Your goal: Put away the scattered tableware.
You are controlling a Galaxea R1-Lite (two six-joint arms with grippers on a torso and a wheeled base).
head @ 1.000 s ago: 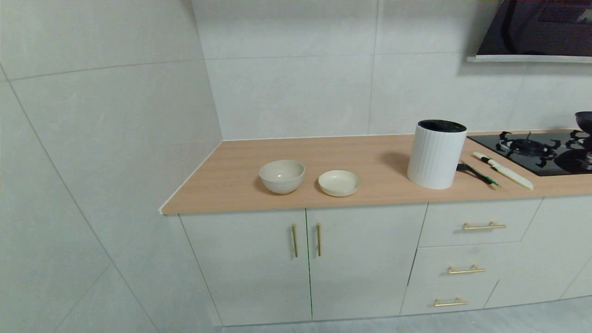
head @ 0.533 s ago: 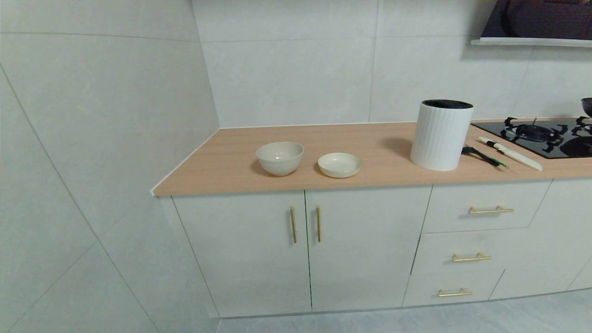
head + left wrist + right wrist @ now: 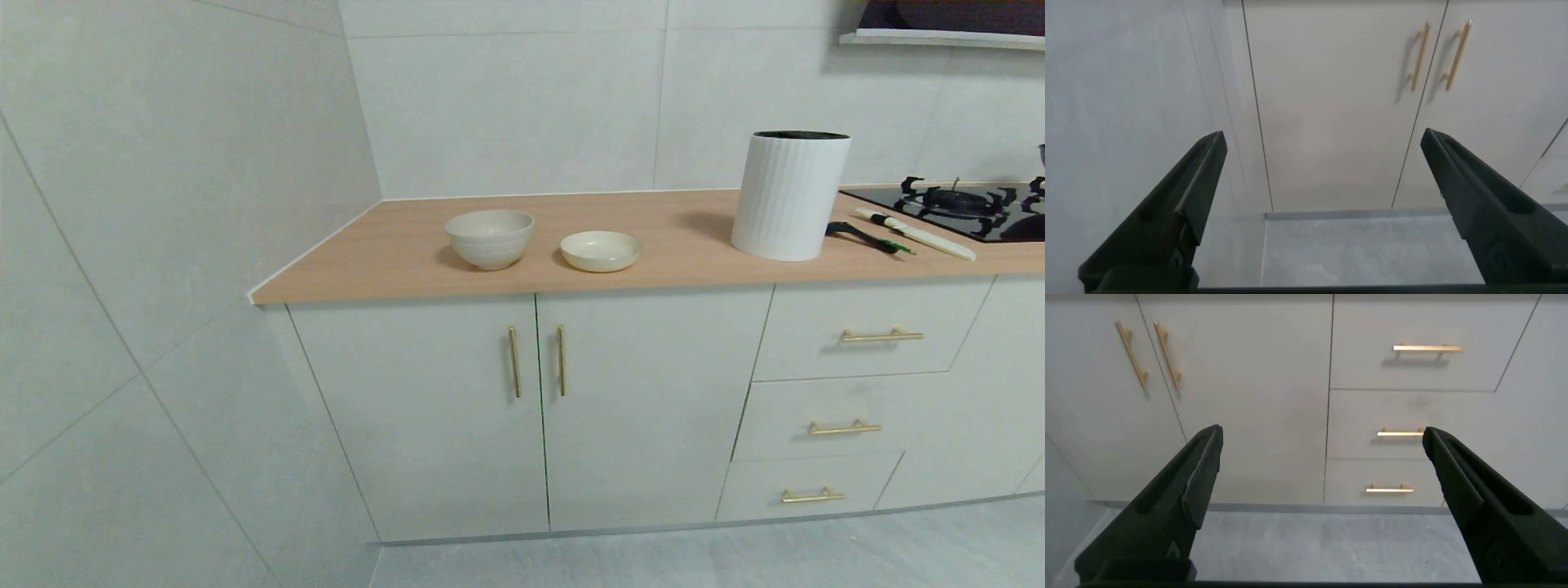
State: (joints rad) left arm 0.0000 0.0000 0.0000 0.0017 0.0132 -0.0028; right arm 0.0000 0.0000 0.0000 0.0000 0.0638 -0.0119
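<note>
1. Where the counter (image 3: 392,261) runs into the tiled corner, the head view has a bowl (image 3: 490,238) standing upright. A shallow dish (image 3: 600,250) sits just beside it on its right, the two not touching.
2. Farther right on the counter, that view has a white ribbed holder (image 3: 789,196) standing upright. Just past it lie a black-handled tool (image 3: 865,237) and a pale knife (image 3: 914,233), close to the edge of the hob (image 3: 963,208).
3. Under the counter are two doors (image 3: 441,408) with gold handles side by side. Three stacked drawers (image 3: 865,359) are to their right.
4. From the left wrist view, the left gripper (image 3: 1321,140) hangs low in front of the doors with the floor (image 3: 1372,253) beneath it. Its jaws are spread wide and hold nothing.
5. From the right wrist view, the right gripper (image 3: 1321,434) is just as wide apart and empty. It faces the drawers, with the doors off to one side.
</note>
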